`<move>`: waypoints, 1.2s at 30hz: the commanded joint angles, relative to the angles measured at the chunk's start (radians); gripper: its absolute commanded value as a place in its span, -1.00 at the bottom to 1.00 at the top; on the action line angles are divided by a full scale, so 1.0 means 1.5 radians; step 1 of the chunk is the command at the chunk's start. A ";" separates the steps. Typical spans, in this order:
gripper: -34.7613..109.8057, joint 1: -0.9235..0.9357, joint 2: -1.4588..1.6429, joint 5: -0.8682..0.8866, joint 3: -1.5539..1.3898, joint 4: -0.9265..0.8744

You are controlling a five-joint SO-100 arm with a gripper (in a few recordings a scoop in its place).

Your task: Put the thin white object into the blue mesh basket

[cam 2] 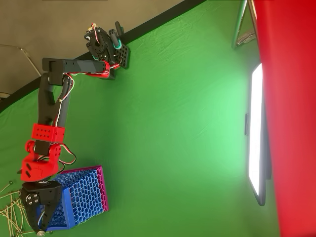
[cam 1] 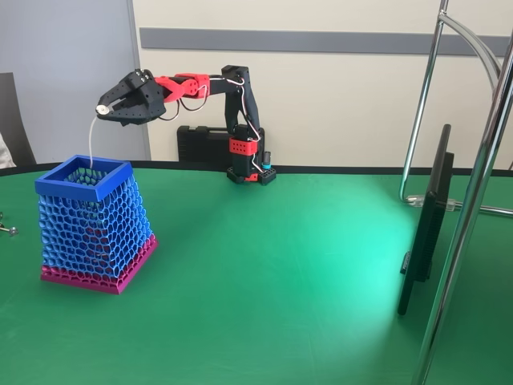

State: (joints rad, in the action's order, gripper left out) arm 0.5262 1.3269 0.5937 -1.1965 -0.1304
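Strand of thin white wire, the thin white object (cam 1: 92, 140), hangs down from the tip of the gripper (cam 1: 105, 111) in the fixed view. Its upper end, with a small round bead, sits between the jaws, which are clenched on it. From there the strand curves a little and drops straight, and its lower end reaches inside the open top of the blue mesh basket (cam 1: 98, 220), near the far side of the rim. Whether this end touches the mesh inside I cannot tell.

The basket is tall and tapered, narrow at the solid blue square rim and wider at the magenta mesh base. Its walls are honeycomb mesh and one can see through them. It stands on the green table (cam 1: 280, 273), which has a soft cloth surface with a dark edge.

The gripper is black, and the wrist part behind it is red. The arm is black with a red block, and its base stands at the far edge of the table.

In the overhead view the gripper (cam 2: 40, 224) is above the basket (cam 2: 84, 195) and covers part of its opening; the strand is too thin to make out there. Some thin pale sticks (cam 2: 10, 215) lie beside the basket in that view. The fixed view shows a small metal piece (cam 1: 8, 228) on the table to the left of the basket.
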 commanded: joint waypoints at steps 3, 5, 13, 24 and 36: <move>-0.51 0.009 -0.002 0.041 0.009 0.017; -0.51 0.016 -0.002 0.062 -0.004 0.017; -0.51 0.040 -0.013 0.101 -0.070 0.040; -0.37 0.034 0.022 0.081 -0.162 0.062; -0.37 0.039 0.070 0.105 -0.208 0.050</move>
State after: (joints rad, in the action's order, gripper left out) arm 0.5844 1.3606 0.7455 -1.5186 -0.0583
